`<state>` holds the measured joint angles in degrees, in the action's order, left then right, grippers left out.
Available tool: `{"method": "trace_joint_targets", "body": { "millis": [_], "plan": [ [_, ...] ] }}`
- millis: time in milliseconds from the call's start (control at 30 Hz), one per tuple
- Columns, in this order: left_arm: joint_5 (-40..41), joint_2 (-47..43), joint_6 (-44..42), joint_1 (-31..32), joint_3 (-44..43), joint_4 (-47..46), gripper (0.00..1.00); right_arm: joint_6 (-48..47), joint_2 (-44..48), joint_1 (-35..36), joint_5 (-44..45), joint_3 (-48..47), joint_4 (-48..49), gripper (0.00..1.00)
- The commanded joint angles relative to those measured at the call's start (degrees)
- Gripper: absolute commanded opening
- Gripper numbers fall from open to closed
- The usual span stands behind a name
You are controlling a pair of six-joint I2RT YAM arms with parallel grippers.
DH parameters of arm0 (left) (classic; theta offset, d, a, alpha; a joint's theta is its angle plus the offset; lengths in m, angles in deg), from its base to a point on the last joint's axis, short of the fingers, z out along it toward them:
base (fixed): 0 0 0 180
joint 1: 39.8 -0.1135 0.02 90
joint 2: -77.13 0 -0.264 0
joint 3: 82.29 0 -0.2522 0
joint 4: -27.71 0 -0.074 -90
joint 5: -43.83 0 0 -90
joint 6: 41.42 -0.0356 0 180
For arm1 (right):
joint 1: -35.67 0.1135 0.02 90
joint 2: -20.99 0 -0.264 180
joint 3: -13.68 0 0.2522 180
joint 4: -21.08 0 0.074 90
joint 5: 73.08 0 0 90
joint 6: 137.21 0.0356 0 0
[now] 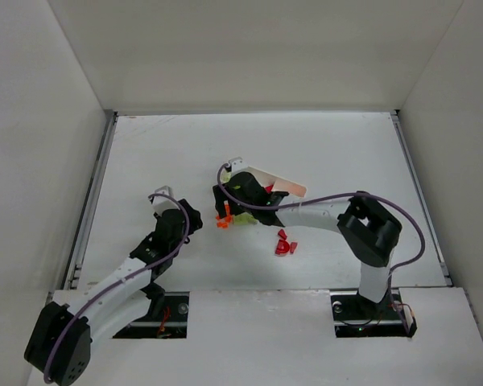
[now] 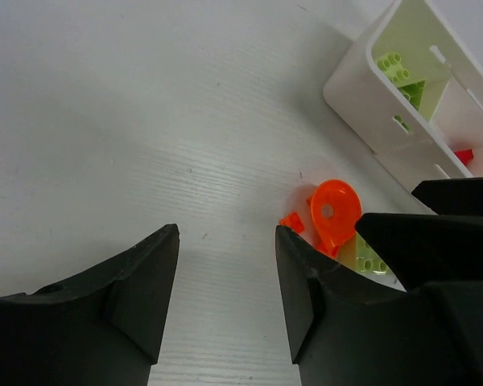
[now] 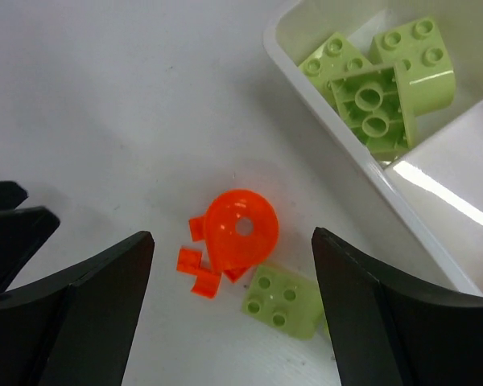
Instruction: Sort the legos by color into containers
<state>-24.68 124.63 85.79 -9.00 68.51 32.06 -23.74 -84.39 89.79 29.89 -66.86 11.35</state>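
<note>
The right gripper [image 3: 232, 257] hangs with jaws spread wide over an orange rounded lego [image 3: 240, 229] lying on the table [image 3: 105, 96], with a yellow-green block [image 3: 282, 299] just beside it. The left gripper [image 2: 225, 241], also spread and empty, is near the same pile. More yellow-green blocks [image 3: 386, 88] sit in the end compartment of the white tray [image 3: 431, 237]. Red pieces [image 1: 284, 244] lie apart on the table.

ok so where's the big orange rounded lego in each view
top external: the orange rounded lego is near the picture's centre, lower left of the white tray.
left wrist: right of centre, below the tray.
right wrist: mid picture, lower left of the tray.
shared landmark: the white tray.
</note>
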Motion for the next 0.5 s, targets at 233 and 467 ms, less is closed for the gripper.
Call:
{"method": "trace_joint_targets", "body": {
  "millis": [233,467],
  "plan": [
    [1.18,-8.65,0.32,-2.29,5.51,-4.57,0.5,-2.37,-9.22,1.02,2.58,-13.28,-11.41,0.79],
    [0.3,-10.24,1.02,-3.08,6.65,-4.65,0.51,-0.44,-11.51,1.28,4.52,-14.43,-12.73,0.68]
  ]
}}
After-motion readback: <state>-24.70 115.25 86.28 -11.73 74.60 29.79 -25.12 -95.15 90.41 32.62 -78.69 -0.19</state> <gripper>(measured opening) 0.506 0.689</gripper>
